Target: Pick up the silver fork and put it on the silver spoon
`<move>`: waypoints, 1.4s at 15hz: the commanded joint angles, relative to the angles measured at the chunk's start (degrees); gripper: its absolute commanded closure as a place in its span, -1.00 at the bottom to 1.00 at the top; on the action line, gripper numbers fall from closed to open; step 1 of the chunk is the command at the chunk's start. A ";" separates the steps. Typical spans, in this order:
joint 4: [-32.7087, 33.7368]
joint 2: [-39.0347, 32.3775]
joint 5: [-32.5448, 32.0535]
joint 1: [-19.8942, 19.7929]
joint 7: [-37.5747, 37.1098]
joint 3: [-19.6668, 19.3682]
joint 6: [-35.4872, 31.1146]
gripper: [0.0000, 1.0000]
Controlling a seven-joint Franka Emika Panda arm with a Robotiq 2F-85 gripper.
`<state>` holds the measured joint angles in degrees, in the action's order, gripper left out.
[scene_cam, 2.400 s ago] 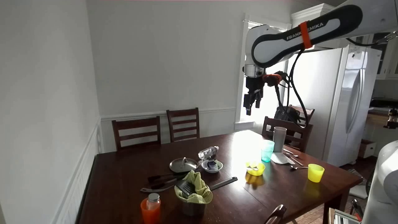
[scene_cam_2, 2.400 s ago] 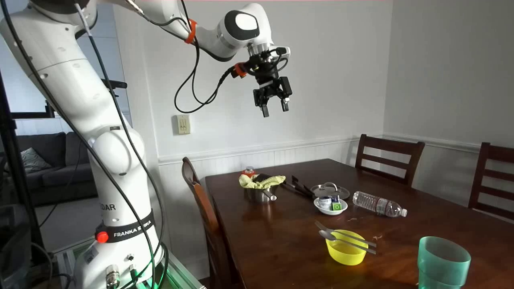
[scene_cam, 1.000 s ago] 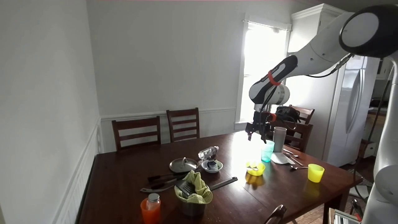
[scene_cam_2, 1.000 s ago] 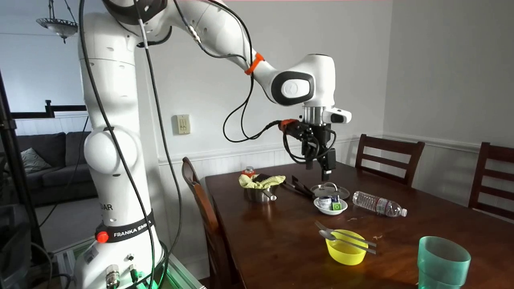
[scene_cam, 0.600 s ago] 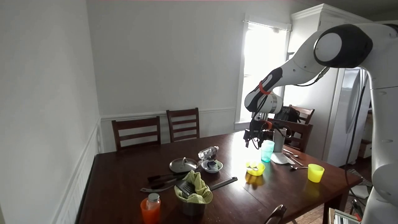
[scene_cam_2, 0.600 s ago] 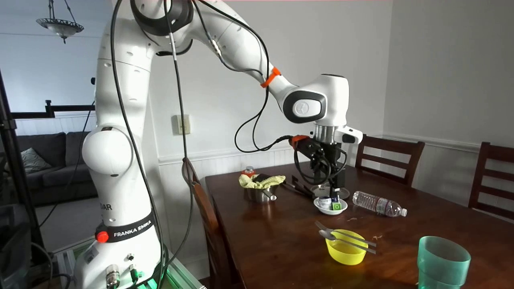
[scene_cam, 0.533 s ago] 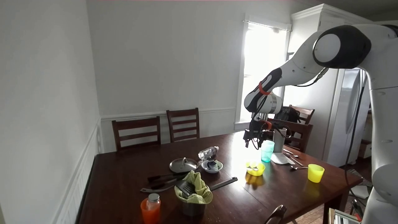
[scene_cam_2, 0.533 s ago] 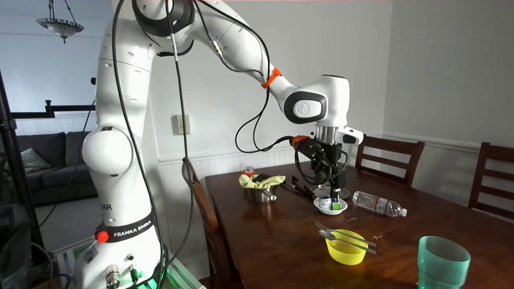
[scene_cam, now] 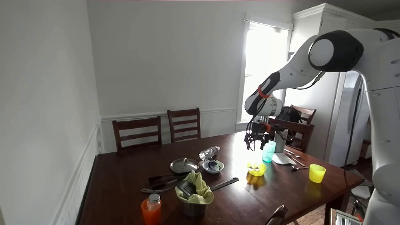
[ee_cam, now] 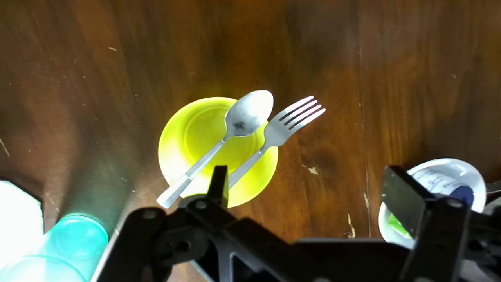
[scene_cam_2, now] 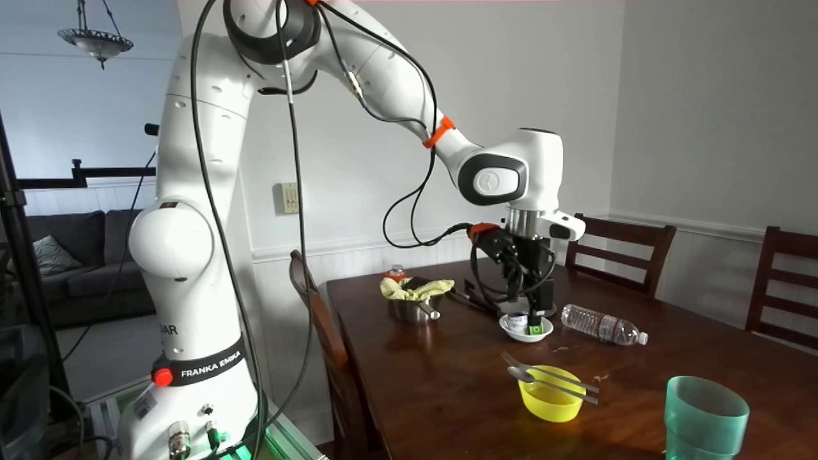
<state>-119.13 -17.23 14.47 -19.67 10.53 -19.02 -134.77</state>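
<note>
I see the gripper [ee_cam: 307, 180] spread wide above the desk [scene_cam_2: 460, 383], fork [ee_cam: 275, 136] and spoon [ee_cam: 239, 120] lying across the yellow bowl [ee_cam: 172, 145].

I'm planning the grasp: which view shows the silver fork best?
Wrist view: the fork looks largest, tines distinct, but a gripper finger hides its handle end. In an exterior view it's whole but small, beside the spoon; in an exterior view, glare at the yellow bowl obscures it.

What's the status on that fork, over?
Pincer open, empty. Silver fork ungrasped, lying across yellow bowl. Silver spoon close beside it, might crowd the grasp.
</note>
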 commanded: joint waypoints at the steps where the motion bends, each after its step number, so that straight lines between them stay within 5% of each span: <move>1: 4.57 -5.36 0.60 -2.15 -4.80 1.06 -0.68 -1.00; 14: 16.42 -18.17 1.88 -6.19 -15.61 2.91 2.32 -0.99; 21: 20.31 -21.99 2.22 -7.63 -16.45 4.16 4.65 -0.66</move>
<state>-102.02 -37.31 15.33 -25.63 -5.26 -16.02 -132.55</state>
